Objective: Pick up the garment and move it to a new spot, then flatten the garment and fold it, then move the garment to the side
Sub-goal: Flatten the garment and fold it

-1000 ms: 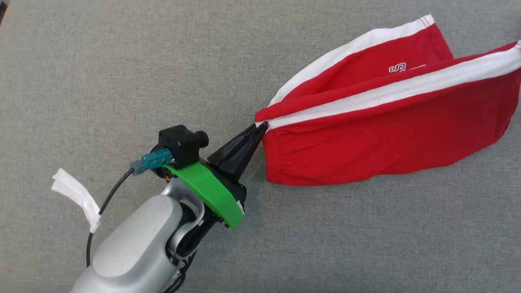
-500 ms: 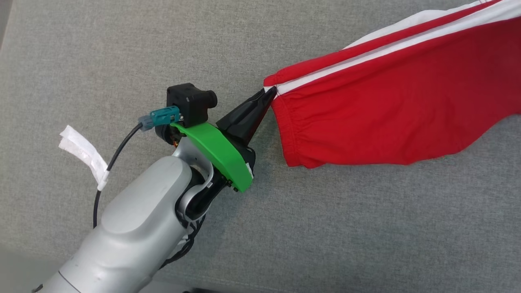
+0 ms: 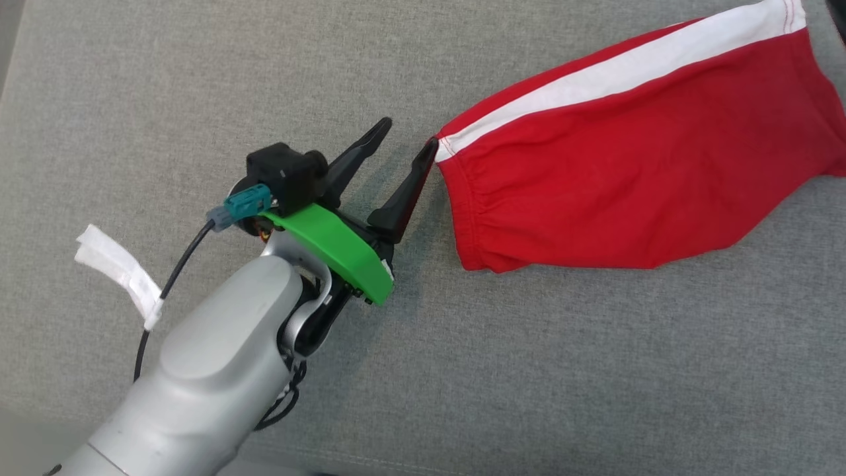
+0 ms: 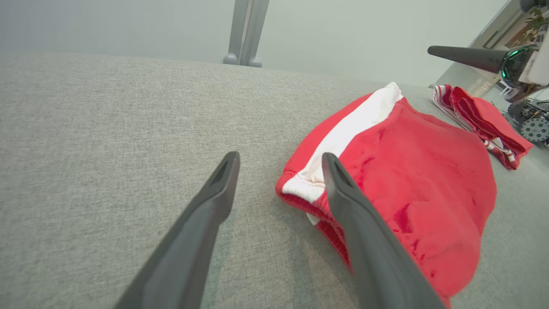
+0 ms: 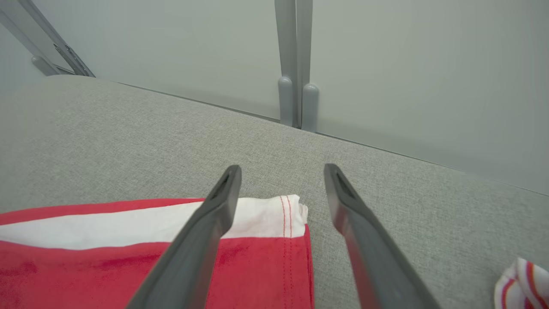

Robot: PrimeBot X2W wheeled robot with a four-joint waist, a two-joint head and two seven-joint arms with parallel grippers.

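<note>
Head view, nearest: left gripper (image 3: pixel 410 132), fingers spread apart, clamping nothing, one tip just beside the waistband corner of the garment (image 3: pixel 628 185). Beyond: garment red with a white stripe, lying free on the grey fabric surface (image 3: pixel 198 79), right of centre. Judged relocated and laid down, seemingly doubled leg on leg; smoothing, further folding and the move aside probably outstanding. Long axis from waistband outward to hem at far right. Farthest, right wrist view: right gripper (image 5: pixel 282 168) likewise apart, empty, over the hem corner.

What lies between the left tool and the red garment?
Nothing: in the head view the open left tool has one fingertip beside the garment at its waistband corner, and bare cushion lies between its fingers.
</note>
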